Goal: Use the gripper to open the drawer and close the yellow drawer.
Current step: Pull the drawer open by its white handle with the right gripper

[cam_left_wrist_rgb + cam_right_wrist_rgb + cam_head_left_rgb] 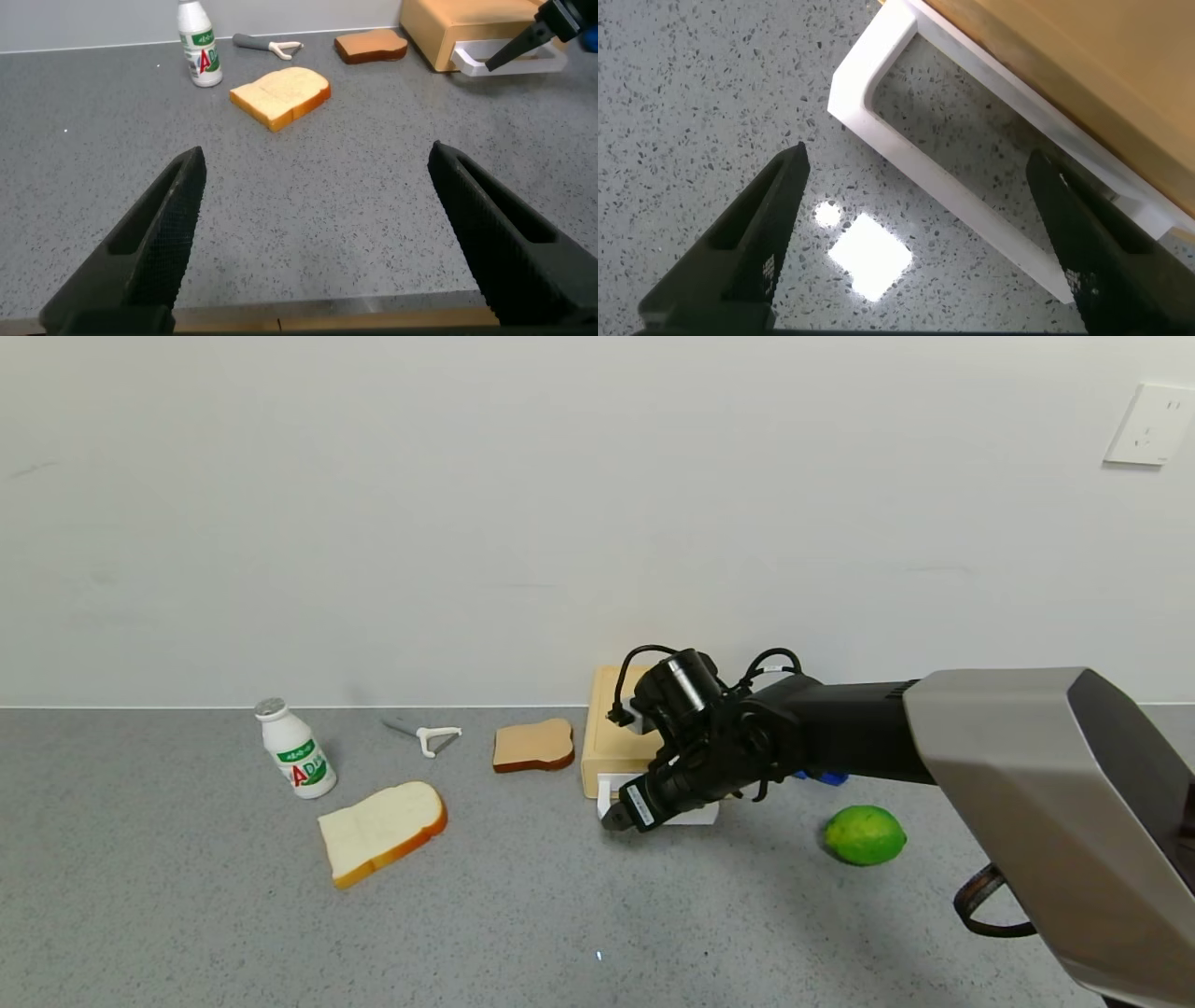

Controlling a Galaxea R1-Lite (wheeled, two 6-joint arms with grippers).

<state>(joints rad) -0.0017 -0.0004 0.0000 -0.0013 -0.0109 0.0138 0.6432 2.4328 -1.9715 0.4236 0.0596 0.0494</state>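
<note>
The flat yellow box (609,747) stands at the back of the grey counter, near the wall. Its drawer looks pushed in, with the white loop handle (605,797) sticking out at the front. My right gripper (618,819) hangs just over that handle, pointing down. In the right wrist view the gripper (917,159) is open, and the handle (952,187) runs across between the jaws, which do not touch it; the yellow drawer front (1083,56) lies beyond. My left gripper (316,159) is open and empty over bare counter, far from the box (458,28).
A white drink bottle (297,749), a peeler (425,735), a brown bread slice (533,745) and a pale bread slice (381,831) lie left of the box. A lime (864,834) and a small blue thing (823,777) are to the right.
</note>
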